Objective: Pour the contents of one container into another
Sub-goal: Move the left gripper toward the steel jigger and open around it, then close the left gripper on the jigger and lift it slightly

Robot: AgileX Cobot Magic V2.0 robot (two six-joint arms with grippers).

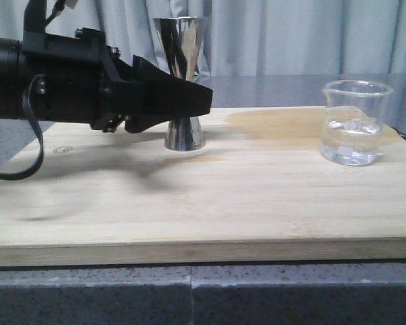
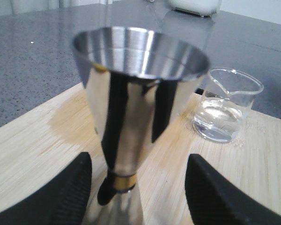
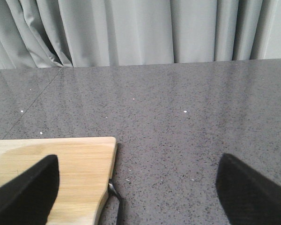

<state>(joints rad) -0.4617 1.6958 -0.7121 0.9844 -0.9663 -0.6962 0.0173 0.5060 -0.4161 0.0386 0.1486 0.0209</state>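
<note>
Fingers (image 2: 61,197) of the left claw (image 2: 138,197) stand partly open, either side of the jigger's (image 2: 131,108) waist, not touching it. One jigger: shiny steel, hourglass-shaped, with a thin gold band at its narrow middle, upright on the board (image 1: 257,203). One beaker (image 1: 354,122), clear glass with a pour spout and some clear liquid inside, stands well apart toward the board's right end. The board is pale, grainy wood with a darker patch. The right claw (image 3: 136,192) is spread wide over the speckled grey counter (image 3: 178,108), holding nothing.
</note>
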